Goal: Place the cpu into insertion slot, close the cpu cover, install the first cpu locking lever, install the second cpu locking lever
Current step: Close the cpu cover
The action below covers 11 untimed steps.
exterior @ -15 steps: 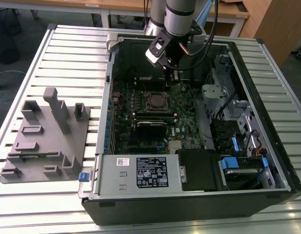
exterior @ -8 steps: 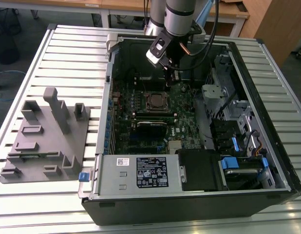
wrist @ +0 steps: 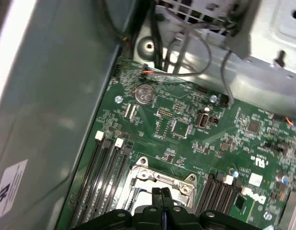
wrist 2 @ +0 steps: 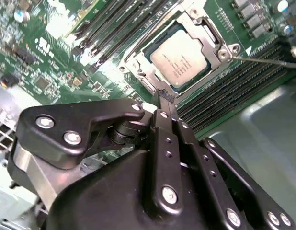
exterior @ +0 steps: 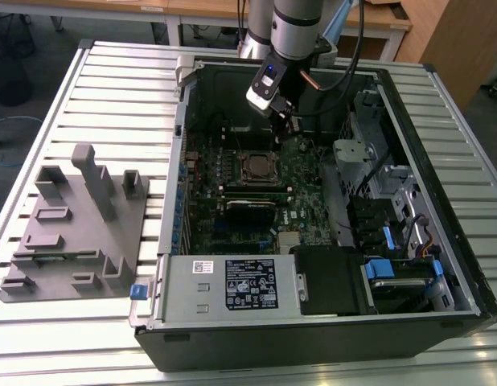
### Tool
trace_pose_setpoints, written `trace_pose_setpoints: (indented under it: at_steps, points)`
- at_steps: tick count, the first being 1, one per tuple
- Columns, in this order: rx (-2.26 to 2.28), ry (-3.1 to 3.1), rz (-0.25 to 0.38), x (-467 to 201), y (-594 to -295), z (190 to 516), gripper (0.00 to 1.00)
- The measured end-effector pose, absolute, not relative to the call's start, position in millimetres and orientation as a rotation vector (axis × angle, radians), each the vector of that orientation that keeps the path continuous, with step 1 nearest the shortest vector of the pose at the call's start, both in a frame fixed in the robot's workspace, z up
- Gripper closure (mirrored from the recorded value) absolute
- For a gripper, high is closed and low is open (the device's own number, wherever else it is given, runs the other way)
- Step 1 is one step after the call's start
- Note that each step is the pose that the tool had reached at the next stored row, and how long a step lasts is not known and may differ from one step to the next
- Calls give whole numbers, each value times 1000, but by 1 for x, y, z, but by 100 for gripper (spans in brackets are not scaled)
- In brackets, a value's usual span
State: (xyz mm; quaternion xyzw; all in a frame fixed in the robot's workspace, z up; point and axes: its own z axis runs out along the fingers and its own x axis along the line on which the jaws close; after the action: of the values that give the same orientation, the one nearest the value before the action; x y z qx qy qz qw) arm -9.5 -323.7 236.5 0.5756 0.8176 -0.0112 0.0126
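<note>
A slatted metal worktop (exterior: 112,88) carried the opened computer case (exterior: 313,338). Inside, the cpu (wrist 2: 179,57) sat in the insertion slot (exterior: 255,167), with the cpu cover (wrist 2: 137,68) lying flat around it — just ahead of the pincer (wrist 2: 163,97). Its fingers were pressed together, holding nothing, with the tips aimed at the cover's near edge.

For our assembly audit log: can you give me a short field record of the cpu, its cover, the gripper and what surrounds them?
cpu: lies flat, silver top showing through the cover's window
cpu cover: down, framing the cpu
gripper: shut, holding nothing, tip beside the cover's edge
thin metal lever: reaches from a cover corner across the memory slots
computer case: open, on a slatted table
grey fixture: on the table, at the exterior view's left of the case
</note>
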Motion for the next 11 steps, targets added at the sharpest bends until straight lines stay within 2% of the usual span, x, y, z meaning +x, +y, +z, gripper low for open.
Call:
trace_pose_setpoints:
  at_steps: [11]
  points:
    - [1631,2654,-32,-10,-324,236,90]
